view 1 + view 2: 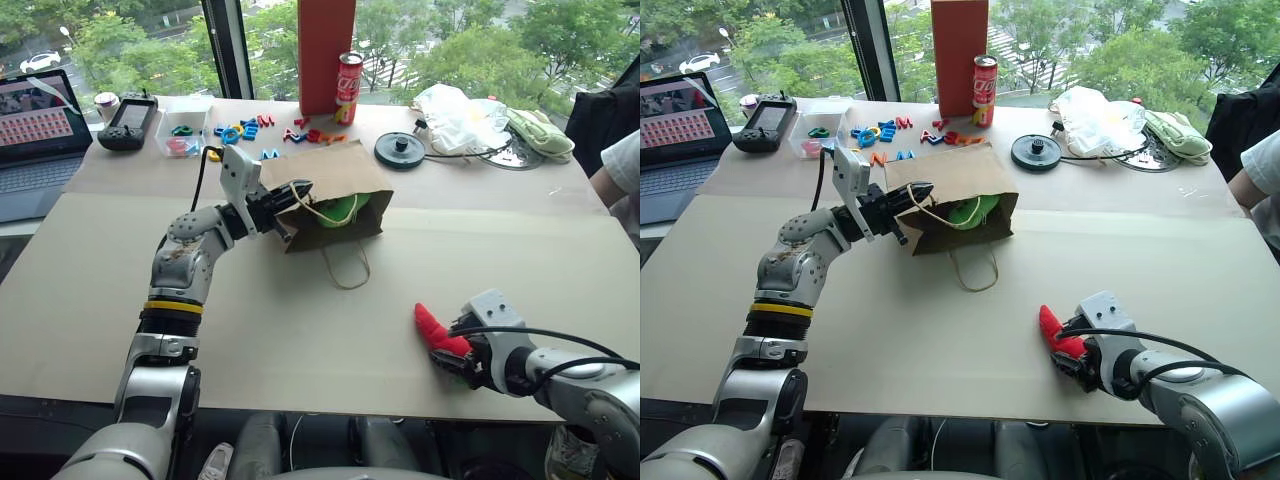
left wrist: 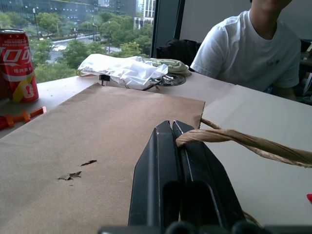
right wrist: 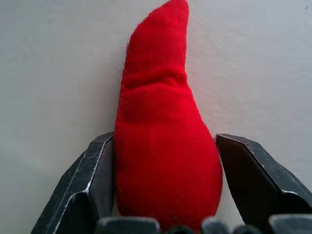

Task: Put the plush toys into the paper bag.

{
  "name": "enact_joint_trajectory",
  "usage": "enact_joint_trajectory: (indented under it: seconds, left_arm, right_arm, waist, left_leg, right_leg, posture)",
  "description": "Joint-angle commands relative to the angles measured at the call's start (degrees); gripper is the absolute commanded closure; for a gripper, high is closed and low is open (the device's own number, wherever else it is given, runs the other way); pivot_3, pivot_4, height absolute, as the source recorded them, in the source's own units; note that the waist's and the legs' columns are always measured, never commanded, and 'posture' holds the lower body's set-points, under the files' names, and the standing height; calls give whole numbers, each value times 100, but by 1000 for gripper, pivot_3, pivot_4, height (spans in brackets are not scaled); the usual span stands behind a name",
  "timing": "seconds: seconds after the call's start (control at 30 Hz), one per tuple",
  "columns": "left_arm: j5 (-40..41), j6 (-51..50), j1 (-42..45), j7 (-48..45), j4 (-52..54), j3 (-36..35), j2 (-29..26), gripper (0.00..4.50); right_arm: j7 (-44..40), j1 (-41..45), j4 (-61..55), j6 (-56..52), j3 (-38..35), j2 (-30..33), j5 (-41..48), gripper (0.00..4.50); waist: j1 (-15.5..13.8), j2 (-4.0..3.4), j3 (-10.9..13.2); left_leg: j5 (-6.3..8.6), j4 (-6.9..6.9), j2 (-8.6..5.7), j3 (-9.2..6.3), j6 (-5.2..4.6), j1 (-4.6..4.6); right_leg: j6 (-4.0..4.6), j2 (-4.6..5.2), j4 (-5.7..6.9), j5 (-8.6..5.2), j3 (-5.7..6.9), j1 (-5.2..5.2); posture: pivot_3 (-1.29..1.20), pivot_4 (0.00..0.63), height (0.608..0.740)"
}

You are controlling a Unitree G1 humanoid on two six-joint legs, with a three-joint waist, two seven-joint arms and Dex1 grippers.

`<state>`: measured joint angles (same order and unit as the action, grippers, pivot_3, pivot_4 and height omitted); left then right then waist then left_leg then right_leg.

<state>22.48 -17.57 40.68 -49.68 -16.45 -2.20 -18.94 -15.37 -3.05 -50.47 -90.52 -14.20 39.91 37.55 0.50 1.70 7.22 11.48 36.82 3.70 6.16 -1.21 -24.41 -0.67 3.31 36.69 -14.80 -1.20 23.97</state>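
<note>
**Closing on the chili before the lift**

Looking down from the head, my left gripper pinches the paper bag's twine handle mid-desk, green toy inside.

Left wrist: fingers clenched on twine; keep the mouth raised.

Right wrist: my right gripper straddles the red chili toy near the desk's front edge; I'd squeeze firmly before lifting.

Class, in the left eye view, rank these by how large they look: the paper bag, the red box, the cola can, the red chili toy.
1. paper bag
2. red box
3. cola can and red chili toy: similar; the toy is nearer the camera, so unranked.
</note>
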Motion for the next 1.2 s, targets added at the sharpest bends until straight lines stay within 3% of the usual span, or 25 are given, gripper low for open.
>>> enact_joint_trajectory:
  seconds: [0.03, 0.2, 0.3, 0.57, 0.83, 0.97, 1.2]
  left_arm:
    - [94, -68, 81, -31, 274, -14, -2, 4500]
    - [54, -16, 237, -2, 93, -62, -2, 4500]
    - [61, -20, 288, 26, 8, -107, -18, 4500]
    - [37, -15, 327, 15, -29, -100, -55, 4500]
    - [81, -84, 410, 80, -15, -114, -24, 4500]
    - [134, -114, 484, 140, -53, -165, 33, 4500]
    - [162, -212, 497, 123, 85, -120, 101, 4500]
  right_arm:
    - [163, -198, -258, -181, 25, 25, -210, 1030]
    - [158, -84, -286, -158, 39, -58, -307, 1030]
    - [259, 121, -112, -62, 101, -193, -477, 1694]
    - [151, 588, -140, -105, 174, -362, -484, 4295]
    - [-95, 1847, -171, -197, -386, -1395, -287, 4295]
    - [201, 2643, 389, -172, 213, -1881, -503, 4295]
    - [449, 3037, 1203, 305, 1187, -2152, -869, 4295]
  waist:
    - [2, 0, 0]
    - [-3, 2, -1]
    - [2, 4, -1]
    - [26, 4, -1]
    - [18, 4, -1]
    - [23, 3, -2]
    - [16, 2, -2]
  left_leg:
    - [0, 0, 0, 0, 0, 1]
    - [0, 2, -1, -2, 0, 9]
    - [0, 3, -1, -3, 0, 9]
    - [0, 3, -2, -4, 0, 11]
    - [0, 3, -2, -4, 0, 5]
    - [0, 3, -1, -4, 0, 4]
    - [-1, 2, -2, 5, 0, -8]
  right_leg:
    - [0, 0, 0, 0, 0, -2]
    - [-1, 0, -1, -1, 1, -13]
    - [-1, 0, -2, -1, 1, -14]
    - [0, -1, 1, 0, 0, -14]
    - [0, -3, 2, 0, -1, -6]
    - [0, -3, 5, 0, -1, -2]
    - [2, -1, 9, 1, 0, 9]
  posture:
    - [0, 150, 740]
    - [0, 150, 740]
    - [0, 150, 740]
    - [0, 150, 740]
    - [0, 150, 740]
    - [0, 150, 740]
    - [0, 150, 740]
